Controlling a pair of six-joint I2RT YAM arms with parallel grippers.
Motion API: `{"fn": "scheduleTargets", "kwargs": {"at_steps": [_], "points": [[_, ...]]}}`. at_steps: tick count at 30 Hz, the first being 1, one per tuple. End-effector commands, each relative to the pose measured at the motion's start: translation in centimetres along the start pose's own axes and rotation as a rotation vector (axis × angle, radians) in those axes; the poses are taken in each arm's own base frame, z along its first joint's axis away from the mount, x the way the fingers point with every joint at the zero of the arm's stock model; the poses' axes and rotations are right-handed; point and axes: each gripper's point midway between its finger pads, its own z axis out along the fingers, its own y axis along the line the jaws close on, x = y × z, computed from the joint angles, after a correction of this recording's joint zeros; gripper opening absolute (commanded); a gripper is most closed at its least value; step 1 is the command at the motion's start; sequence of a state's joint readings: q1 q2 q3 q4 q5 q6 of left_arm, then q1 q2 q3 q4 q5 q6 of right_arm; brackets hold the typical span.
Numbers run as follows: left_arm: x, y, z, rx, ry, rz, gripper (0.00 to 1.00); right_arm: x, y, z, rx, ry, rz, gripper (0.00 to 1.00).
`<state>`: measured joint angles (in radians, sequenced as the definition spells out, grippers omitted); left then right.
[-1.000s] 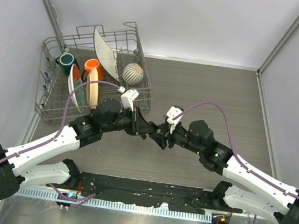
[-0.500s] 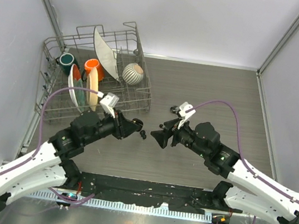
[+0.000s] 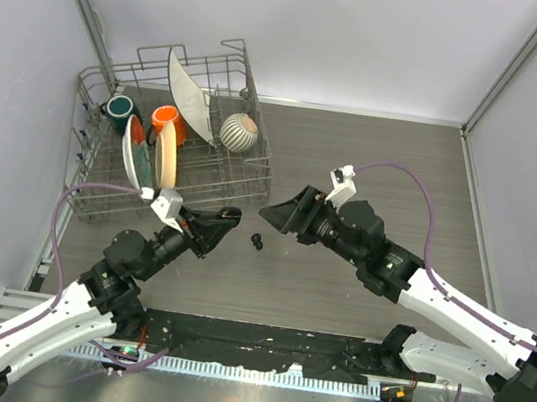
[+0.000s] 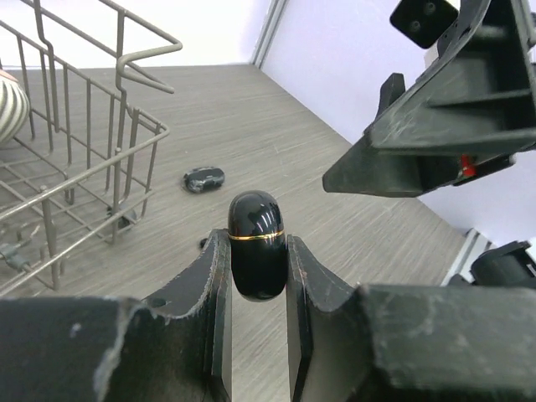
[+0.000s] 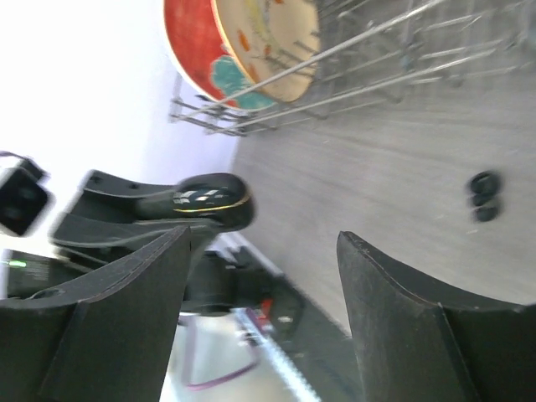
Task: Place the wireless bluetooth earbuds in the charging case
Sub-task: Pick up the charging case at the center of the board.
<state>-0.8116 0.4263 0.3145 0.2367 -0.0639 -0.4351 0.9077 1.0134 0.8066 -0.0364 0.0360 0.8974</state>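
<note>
My left gripper (image 3: pixel 229 217) is shut on a glossy black oval charging case (image 4: pixel 256 243) with a thin gold seam, which looks closed, and holds it above the table. The case also shows in the right wrist view (image 5: pixel 209 199). Two tiny black earbuds (image 3: pixel 257 242) lie together on the wooden table between the grippers; they also show in the left wrist view (image 4: pixel 203 178) and the right wrist view (image 5: pixel 483 195). My right gripper (image 3: pixel 278 217) is open and empty, raised to the right of the earbuds, with its jaws wide apart (image 5: pixel 264 285).
A wire dish rack (image 3: pixel 252 173) holds plates, cups and a striped ball at the back left, close behind the left gripper; its wires show in the left wrist view (image 4: pixel 126 159). Grey walls enclose the table on both sides and at the back.
The two grippers were together at the table's middle. The left arm has drawn back to the left with the case. The right gripper has risen a little, and the earbuds lie uncovered.
</note>
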Motion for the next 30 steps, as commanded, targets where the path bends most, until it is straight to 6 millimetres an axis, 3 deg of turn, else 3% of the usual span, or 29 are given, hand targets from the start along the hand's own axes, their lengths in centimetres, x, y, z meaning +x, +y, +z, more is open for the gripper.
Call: {"fn": "scheduleTargets", "kwargs": {"at_steps": [1,3,4,5,6,10,25,30], "points": [[-4.6,-1.5,0.0,0.079,-0.213,0.099,0.00,-1.1,4.6,-0.6,-0.181,-0.007,0.396,0.79],[-3.9,-2.0,-0.2,0.137,-0.233,0.170,0.00,-1.5,5.2,-0.8,-0.219,-0.016,0.528,0.80],[-5.2,-2.5,-0.5,0.158,-0.308,0.179,0.00,-1.1,4.7,-0.6,-0.210,-0.005,0.573,0.80],[-4.5,-2.1,-0.7,0.159,-0.317,0.188,0.00,-1.0,5.0,-0.6,-0.233,0.005,0.603,0.80],[-5.3,-2.1,-0.8,0.154,-0.357,0.185,0.00,-0.6,4.8,-0.2,-0.229,0.021,0.628,0.79],[-4.8,-2.2,-0.5,0.164,-0.340,0.194,0.00,0.6,4.9,0.9,-0.226,0.097,0.737,0.77],[-3.7,-2.8,0.2,0.204,-0.304,0.196,0.00,1.1,7.1,2.5,-0.291,0.201,0.803,0.75],[-3.7,-3.0,0.4,0.217,-0.302,0.195,0.00,1.6,7.2,3.1,-0.293,0.231,0.827,0.68]]}}
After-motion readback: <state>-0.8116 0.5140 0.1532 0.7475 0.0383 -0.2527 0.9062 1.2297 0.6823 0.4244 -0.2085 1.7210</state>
